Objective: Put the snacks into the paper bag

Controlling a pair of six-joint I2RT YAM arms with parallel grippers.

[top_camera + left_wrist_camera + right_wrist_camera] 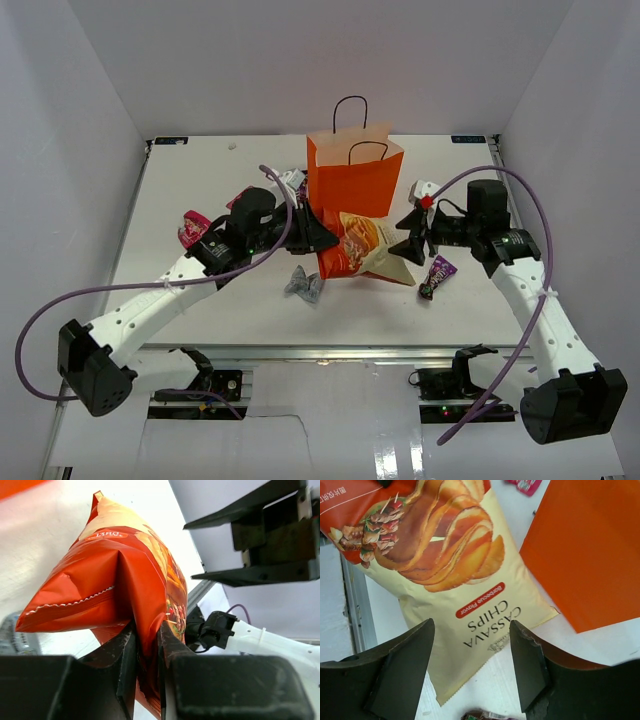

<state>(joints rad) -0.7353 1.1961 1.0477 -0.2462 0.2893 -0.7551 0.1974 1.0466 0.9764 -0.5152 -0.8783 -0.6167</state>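
Observation:
The orange paper bag (353, 175) stands upright at the table's back middle, handles up; its side shows in the right wrist view (590, 550). The large orange-red chip bag (365, 248) is held up in front of it. My left gripper (322, 236) is shut on the chip bag's left end, seen pinched between the jaws in the left wrist view (125, 580). My right gripper (408, 240) is open just right of the chip bag, its cream end (465, 610) between the fingers (402, 665). A dark purple candy wrapper (437, 274), a silver wrapper (304, 285) and a pink packet (192, 229) lie on the table.
More small packets (290, 182) lie behind my left arm beside the paper bag. A small white part of my right gripper shows right of the bag. White walls close off the back and sides. The table's metal front rail (330, 353) runs below.

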